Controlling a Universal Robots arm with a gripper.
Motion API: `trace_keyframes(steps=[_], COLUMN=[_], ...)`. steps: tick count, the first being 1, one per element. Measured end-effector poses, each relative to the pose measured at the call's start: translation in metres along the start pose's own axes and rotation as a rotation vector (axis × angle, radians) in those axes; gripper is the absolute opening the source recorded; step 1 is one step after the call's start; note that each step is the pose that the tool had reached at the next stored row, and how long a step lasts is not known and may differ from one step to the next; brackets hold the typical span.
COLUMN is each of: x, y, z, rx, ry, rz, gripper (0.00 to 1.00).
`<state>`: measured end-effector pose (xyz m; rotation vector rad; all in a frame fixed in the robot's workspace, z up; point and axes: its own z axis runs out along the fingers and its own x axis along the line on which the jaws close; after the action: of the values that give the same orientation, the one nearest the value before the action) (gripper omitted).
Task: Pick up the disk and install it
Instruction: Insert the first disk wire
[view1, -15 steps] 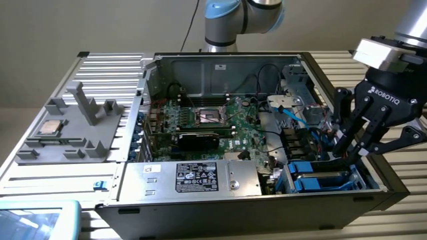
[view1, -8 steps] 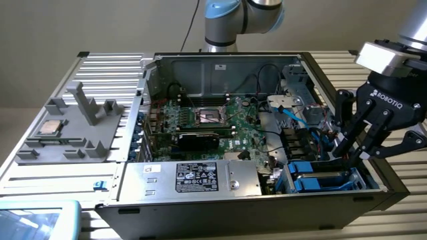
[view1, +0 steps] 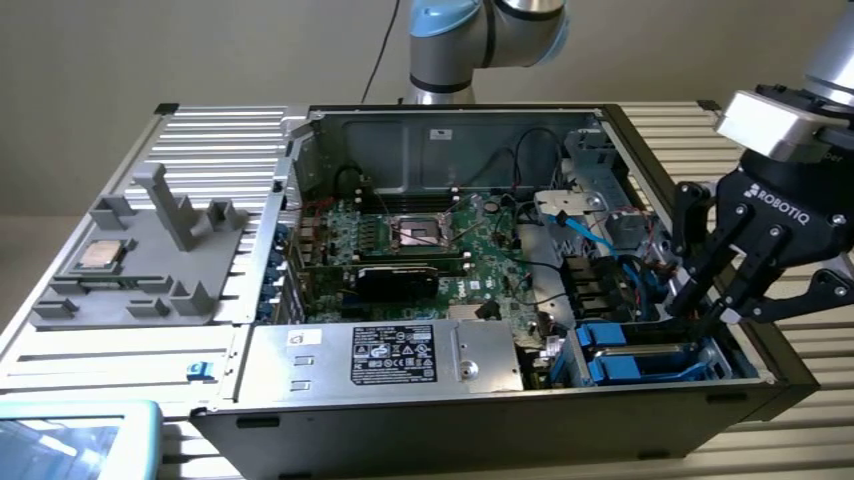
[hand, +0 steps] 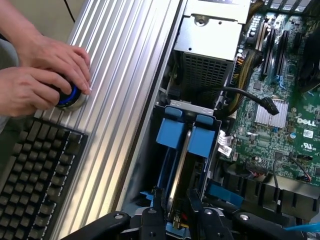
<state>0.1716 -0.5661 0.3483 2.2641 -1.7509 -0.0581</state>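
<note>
A: Disk, which way?
B: Silver-grey metal hard drive in a bright blue plastic carrier (hand: 179, 175), on edge in the drive bay at the corner of the open black computer case (view1: 467, 430). Its long axis runs from the gripper toward the perforated silver metal box (hand: 210, 65)

A: Hidden?
B: Only the thin top edge shows. Label face unseen, lower part sunk in the bay, near end behind the black Robotiq gripper (hand: 175, 196)

A: Grip?
B: Can't tell whether it's clamped or loose. The disk's near end is right at the gripper

A: Exterior view, left to right?
B: Grey plastic fixture (view1: 174, 230) with a small square silver chip (view1: 100, 255), green motherboard (view1: 494, 265), then the bay with the gripper over it

A: Wrist view?
B: A person's hands (hand: 55, 60) on a blue-ringed round button (hand: 67, 97), beside a black keyboard (hand: 35, 175)
</note>
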Motion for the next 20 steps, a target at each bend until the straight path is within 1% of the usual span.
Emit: trace_keyframes(steps=[2,3,5,6,7,8,9,10,11,15,17,20], x=[0.0017,0.002,0.002,0.0019,0.0019,0.002,0.0021,0.0024,0.0028,0.0048,0.0064,0.0085], y=[0.0013,0.0025,0.0047,0.0056,0.0061,0.0063,0.0063,0.0063,0.0064,0.0069,0.0073,0.0078], z=[0.0005,0.0008,0.0014,0.0017,0.0018,0.0019,0.0019,0.0019,0.002,0.0025,0.0028,0.0034], rx=[0.0008,0.0028,0.0057,0.0089,0.0141,0.02,0.0243,0.027,0.0282,0.0288,0.0301,0.0347], ry=[-0.0009,-0.0033,-0.0061,-0.007,-0.009,-0.0125,-0.0169,-0.0216,-0.0253,-0.034,-0.042,-0.0579], rz=[0.0,0.0,-0.001,0.0,0.0,0.0,0.0,-0.001,0.0,0.009,0.012,0.014], gripper=[0.31,0.31,0.31,0.31,0.31,0.31,0.31,0.31,0.31,0.31,0.31,0.31])
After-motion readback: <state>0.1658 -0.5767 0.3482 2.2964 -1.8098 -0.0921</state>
